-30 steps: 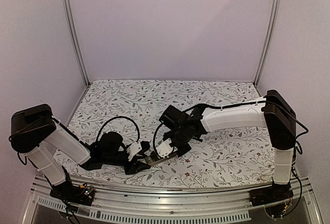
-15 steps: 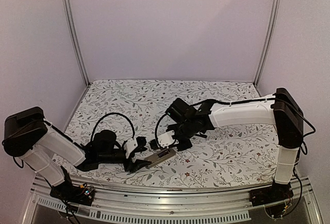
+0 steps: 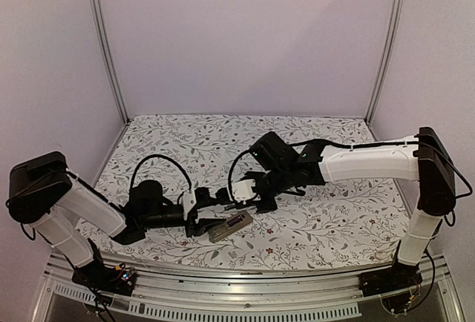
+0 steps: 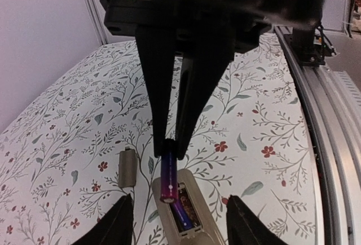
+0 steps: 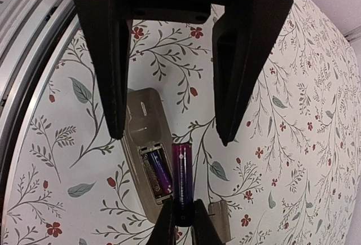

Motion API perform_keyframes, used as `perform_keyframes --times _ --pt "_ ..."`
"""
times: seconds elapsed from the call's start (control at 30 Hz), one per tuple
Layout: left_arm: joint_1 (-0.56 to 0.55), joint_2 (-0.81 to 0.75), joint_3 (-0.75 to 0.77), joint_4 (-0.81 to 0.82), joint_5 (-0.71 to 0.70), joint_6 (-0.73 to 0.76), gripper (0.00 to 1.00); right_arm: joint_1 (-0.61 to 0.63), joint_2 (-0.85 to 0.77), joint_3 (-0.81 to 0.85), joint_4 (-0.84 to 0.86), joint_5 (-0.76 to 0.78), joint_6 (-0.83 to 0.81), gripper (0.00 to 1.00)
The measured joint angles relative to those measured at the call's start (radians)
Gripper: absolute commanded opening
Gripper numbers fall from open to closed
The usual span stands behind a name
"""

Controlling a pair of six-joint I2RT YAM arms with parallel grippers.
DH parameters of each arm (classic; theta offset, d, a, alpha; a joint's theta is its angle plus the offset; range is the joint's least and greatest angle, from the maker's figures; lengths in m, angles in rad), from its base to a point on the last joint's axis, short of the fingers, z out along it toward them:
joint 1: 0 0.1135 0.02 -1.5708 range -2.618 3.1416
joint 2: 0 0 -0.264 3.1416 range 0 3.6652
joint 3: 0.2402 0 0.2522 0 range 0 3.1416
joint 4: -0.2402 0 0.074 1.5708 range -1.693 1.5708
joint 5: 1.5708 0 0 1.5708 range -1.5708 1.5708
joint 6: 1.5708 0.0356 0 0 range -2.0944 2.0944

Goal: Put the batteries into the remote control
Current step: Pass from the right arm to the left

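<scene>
The remote control (image 3: 231, 225) lies back-up on the flowered table, its recess open with one battery (image 4: 181, 216) seated inside. My right gripper (image 5: 181, 211) is shut on the end of a second dark purple battery (image 5: 181, 183), which hangs well above the remote. My left gripper (image 4: 179, 200) is open. Its fingertips (image 4: 125, 217) stand wide well above the remote without touching it. In the top view the two grippers, left (image 3: 202, 218) and right (image 3: 226, 205), meet over the remote.
A small flat grey cover piece (image 4: 127, 167) lies on the cloth beside the remote, also visible in the right wrist view (image 5: 219, 222). The metal rail (image 4: 321, 115) of the table's near edge runs close beside the left gripper.
The left gripper has drawn back from the remote with wider jaws, and the remote now lies free on the table. The right arm has swung rightward, still holding its battery.
</scene>
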Motion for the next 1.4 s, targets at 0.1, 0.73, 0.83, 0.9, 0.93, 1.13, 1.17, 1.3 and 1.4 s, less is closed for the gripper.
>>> perform_keyframes --times 0.1,0.73,0.83,0.9,0.93,1.13,1.17,1.3,1.4 --pt "0.0 0.016 0.016 0.02 0.003 0.01 0.46 0.0 -0.023 -0.011 0.02 -0.033 0.012 0.0" --pt "-0.008 0.039 0.048 0.042 -0.018 0.02 0.0 -0.002 -0.045 -0.04 0.069 -0.066 0.022 0.0" --pt "-0.008 0.039 0.048 0.043 -0.017 0.014 0.0 -0.002 -0.045 -0.04 0.069 -0.066 0.023 0.0" --pt "-0.008 0.039 0.048 0.044 -0.018 0.015 0.0 -0.003 -0.045 -0.04 0.069 -0.066 0.026 0.13" --pt "-0.008 0.039 0.047 0.047 -0.019 0.014 0.0 -0.006 -0.045 -0.04 0.071 -0.066 0.031 0.31" --pt "-0.011 0.04 0.008 0.179 -0.055 -0.022 0.0 -0.097 -0.046 -0.048 0.142 -0.188 0.22 0.87" --pt "-0.013 0.042 0.0 0.204 -0.064 -0.03 0.0 -0.136 -0.049 -0.061 0.175 -0.246 0.285 0.86" --pt "-0.016 0.084 -0.007 0.262 -0.087 -0.053 0.0 -0.275 -0.074 -0.116 0.302 -0.424 0.542 0.8" --pt "-0.018 0.126 -0.007 0.273 -0.097 -0.063 0.0 -0.303 -0.076 -0.121 0.363 -0.511 0.683 0.78"
